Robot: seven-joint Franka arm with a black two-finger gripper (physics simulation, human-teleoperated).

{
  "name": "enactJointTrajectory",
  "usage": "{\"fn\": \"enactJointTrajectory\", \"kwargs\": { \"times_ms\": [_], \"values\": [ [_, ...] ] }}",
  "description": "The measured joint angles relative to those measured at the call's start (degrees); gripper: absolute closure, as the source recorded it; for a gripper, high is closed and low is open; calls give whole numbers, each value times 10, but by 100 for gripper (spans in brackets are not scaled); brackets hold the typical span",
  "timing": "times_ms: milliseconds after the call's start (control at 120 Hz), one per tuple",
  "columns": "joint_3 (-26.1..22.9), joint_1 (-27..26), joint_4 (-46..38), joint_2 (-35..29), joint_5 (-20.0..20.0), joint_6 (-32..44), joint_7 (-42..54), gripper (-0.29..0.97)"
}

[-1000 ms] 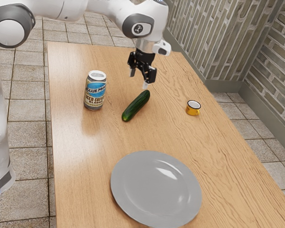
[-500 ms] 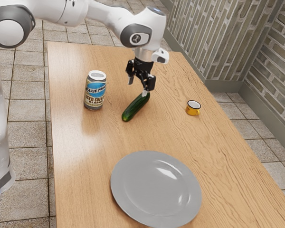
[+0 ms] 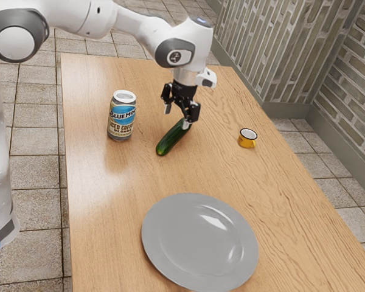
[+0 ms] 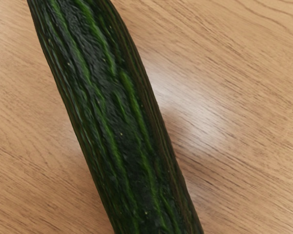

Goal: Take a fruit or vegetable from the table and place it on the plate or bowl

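The arm comes in from the upper left of the exterior view, its base cut off by the left edge, and bends near top centre so the hand points down. The end effector (image 3: 177, 117) hangs over the upper end of the cucumber (image 3: 173, 136) with its black fingers spread and gripping nothing. Whether the lower fingertip touches the skin is hard to make out.

The cucumber lies slantwise on the bench (image 3: 280, 182) at centre frame, between the can (image 3: 122, 115) and a small yellow mug (image 3: 247, 138). The grey plate (image 3: 199, 241) is lower down and well apart. In the wrist view the cucumber (image 4: 122, 126) lies just under the hand, with both ends cut off.
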Motion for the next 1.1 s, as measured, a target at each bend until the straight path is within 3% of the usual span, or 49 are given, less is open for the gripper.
{"fn": "enactJointTrajectory", "kwargs": {
  "times_ms": [1100],
  "values": [
    [3, 2, -5, 39, -1, 15, -18, 0]
  ]
}}
